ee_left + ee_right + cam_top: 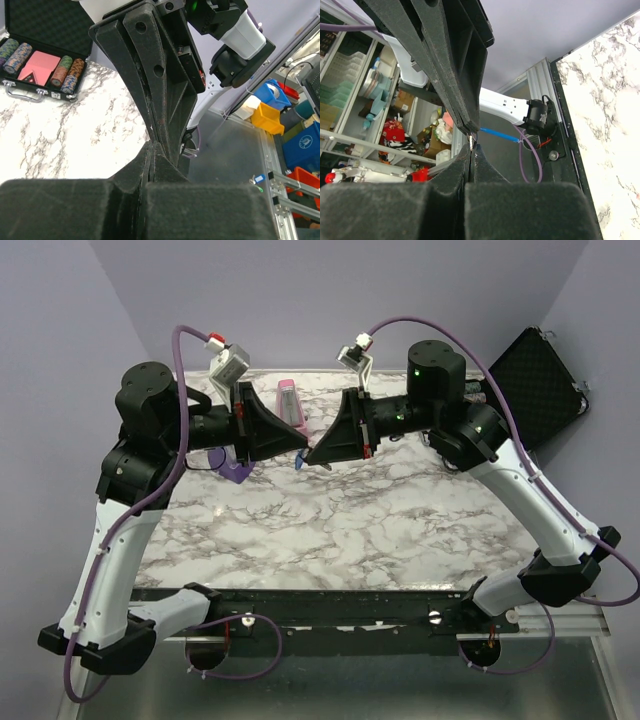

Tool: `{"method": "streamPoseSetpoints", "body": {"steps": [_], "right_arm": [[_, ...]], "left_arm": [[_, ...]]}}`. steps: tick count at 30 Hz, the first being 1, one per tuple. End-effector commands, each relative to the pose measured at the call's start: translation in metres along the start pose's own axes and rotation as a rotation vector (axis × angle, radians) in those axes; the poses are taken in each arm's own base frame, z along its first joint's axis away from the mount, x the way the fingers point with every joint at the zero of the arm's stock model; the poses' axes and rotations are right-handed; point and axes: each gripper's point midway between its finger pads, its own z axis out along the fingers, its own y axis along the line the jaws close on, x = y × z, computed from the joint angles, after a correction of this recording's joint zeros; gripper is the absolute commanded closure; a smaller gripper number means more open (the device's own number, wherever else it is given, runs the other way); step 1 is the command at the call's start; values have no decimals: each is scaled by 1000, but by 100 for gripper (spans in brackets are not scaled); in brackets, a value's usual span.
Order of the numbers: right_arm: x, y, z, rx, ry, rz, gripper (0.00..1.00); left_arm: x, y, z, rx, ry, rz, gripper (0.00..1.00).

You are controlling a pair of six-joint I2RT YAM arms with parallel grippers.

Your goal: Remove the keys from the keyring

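The tiny bright-blue bundle of keys point(299, 462) is seen in the top view as a small blue speck just under the spot where the two arms meet. That spot lies above the white-and-grey marbled tabletop point(350, 530), toward its 12 o'clock half. Whether the bundle hangs free or is touched by a tip cannot be told at this size.

The left fingers point(297, 446) are pressed fully together into a narrow black wedge that points toward 3 o'clock. The right fingers point(315, 454) are likewise closed tight and point toward 9 o'clock. The two tips are brought nose to nose, touching or nearly so. In both wrist views a thin pale sliver is visible at that meeting point, but what it is and which pair pinches it cannot be made out.

The left arm is raised from its base at 7 o'clock to a high elbow at 10 o'clock, and its forearm is laid level across the tabletop. The right arm is mirrored, lifted from 5 o'clock to a high joint at 1 o'clock, with its forearm held level.

A pink wedge-shaped object point(288, 400) stands at 12 o'clock of the tips, and a purple wedge-shaped object point(237, 472) lies near them at 9 o'clock. An open black carrying case point(540, 385) is propped at 2 o'clock, well apart.
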Motion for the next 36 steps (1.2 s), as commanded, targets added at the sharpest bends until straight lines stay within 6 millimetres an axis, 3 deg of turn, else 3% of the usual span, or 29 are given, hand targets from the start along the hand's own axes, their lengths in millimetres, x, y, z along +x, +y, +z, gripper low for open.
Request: {"method": "streamPoseSetpoints", "body": {"steps": [1, 5, 6, 11, 14, 16, 21, 30, 36], "right_arm": [[-22, 19, -5, -18, -78, -97, 99], [-18, 18, -9, -1, -84, -85, 99], [-17, 18, -9, 2, -85, -81, 99], [-14, 19, -13, 6, -91, -75, 99], [-13, 20, -13, 6, -91, -75, 99], [-12, 20, -14, 7, -90, -74, 99], [-10, 20, -15, 5, -88, -70, 99], [-12, 19, -12, -4, -71, -71, 99], [-12, 19, -10, -11, -59, -77, 99]], "left_arm": [[10, -10, 6, 76, 63, -83, 98], [-4, -6, 7, 27, 36, -91, 58], [-8, -6, 6, 12, 25, -89, 51], [-28, 9, -2, -119, -51, -78, 33], [-41, 10, -9, -135, -102, -79, 25], [-49, 6, -12, -136, -139, -71, 13], [-59, 0, -18, -107, -204, -88, 11], [-39, 1, -17, -20, -221, -207, 14], [-31, 5, -15, -16, -193, -271, 22]]}}
